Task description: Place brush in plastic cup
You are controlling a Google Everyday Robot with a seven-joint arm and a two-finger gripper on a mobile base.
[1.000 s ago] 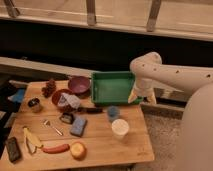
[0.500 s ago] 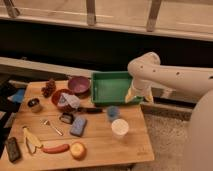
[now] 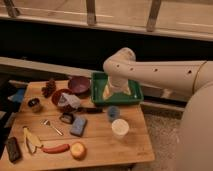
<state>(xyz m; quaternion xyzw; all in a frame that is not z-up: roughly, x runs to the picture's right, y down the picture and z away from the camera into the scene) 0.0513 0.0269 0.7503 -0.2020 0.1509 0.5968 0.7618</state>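
Brush [image 3: 92,110]: lies flat on the wooden table [image 3: 125,150], roughly level with the table's long side, in front of the green tray [image 3: 136,96]. Touches no cup. One end reaches toward the crumpled pale bag [image 3: 70,101]; the other points at the blue cup [image 3: 113,113] and stops just beside it.

Blue cup: stands upright in front of the tray. White cup [image 3: 120,128]: upright too, just in front of the blue one, nearer the table's front edge. Cannot tell which of the two is plastic.

Gripper [image 3: 116,92]: hangs over the green tray, pointing down, behind both cups and apart from the brush. Holds nothing that shows. It is open. Above it, the thick white arm [image 3: 165,75], coming in from the right.

Left of the tray: a purple bowl [image 3: 79,84], then a red bowl [image 3: 59,95] partly under the pale bag, a pine cone [image 3: 49,87] toward the back edge, and a small dark tin [image 3: 34,105] farther left.

In front of the brush: a small dark block [image 3: 66,118] and a blue sponge [image 3: 78,126], side by side. Left of these, a silver fork [image 3: 52,127].

Along the front edge: a flat black block [image 3: 13,149] at the left corner, a banana [image 3: 30,140], a red sausage-shaped thing [image 3: 55,148] and an orange round fruit [image 3: 78,150].
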